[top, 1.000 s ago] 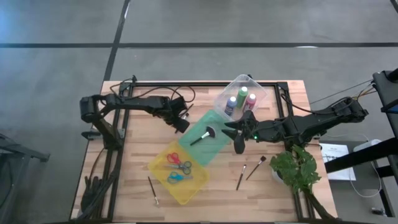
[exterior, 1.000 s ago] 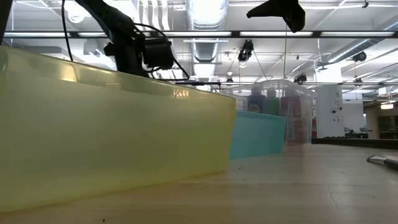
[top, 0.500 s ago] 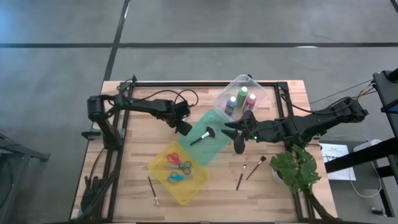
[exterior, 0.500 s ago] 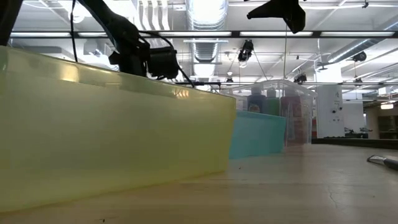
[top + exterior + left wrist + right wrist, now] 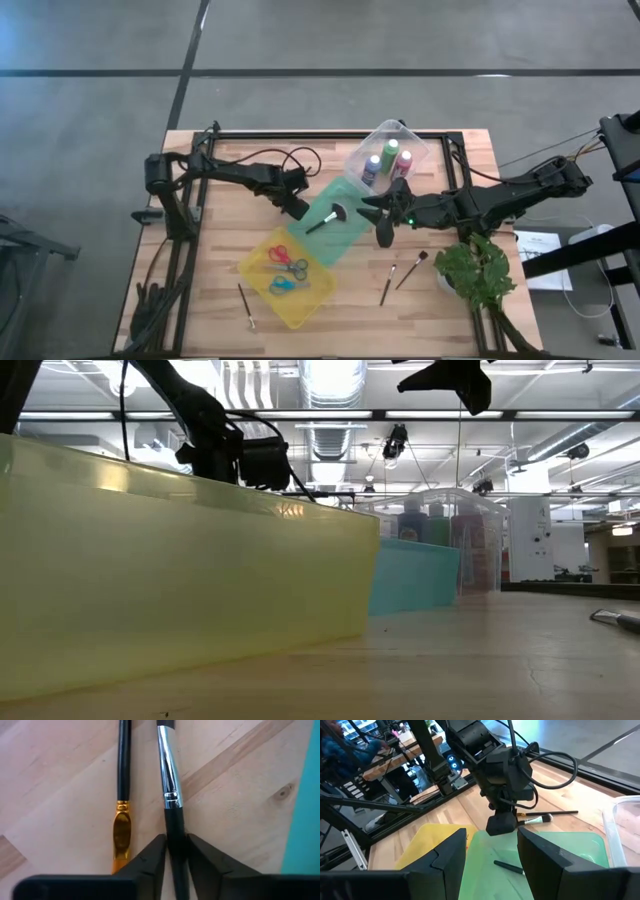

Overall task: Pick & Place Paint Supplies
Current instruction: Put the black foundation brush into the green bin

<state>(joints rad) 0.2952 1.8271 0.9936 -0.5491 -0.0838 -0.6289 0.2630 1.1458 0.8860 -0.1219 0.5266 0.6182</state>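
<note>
Left gripper closing on a brush

Brush with a silver ferrule (image 5: 171,795) is lying on the table (image 5: 440,300), sitting between the left gripper (image 5: 174,851) fingers, which are pinching its dark handle. A gold-ferruled brush (image 5: 121,815) is lying just beside it. In the high view this is happening left of centre, beside the green bin (image 5: 345,240). The right gripper (image 5: 490,845) is hovering open over the green bin, centre frame, holding nothing.

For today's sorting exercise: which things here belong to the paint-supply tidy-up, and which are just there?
Job:
paint bottles
scissors
brushes on the table
silver-ferrule brush between the left gripper jaws
gold-ferrule brush

Just there:
plant
clear bin
green bin
yellow bin
</note>
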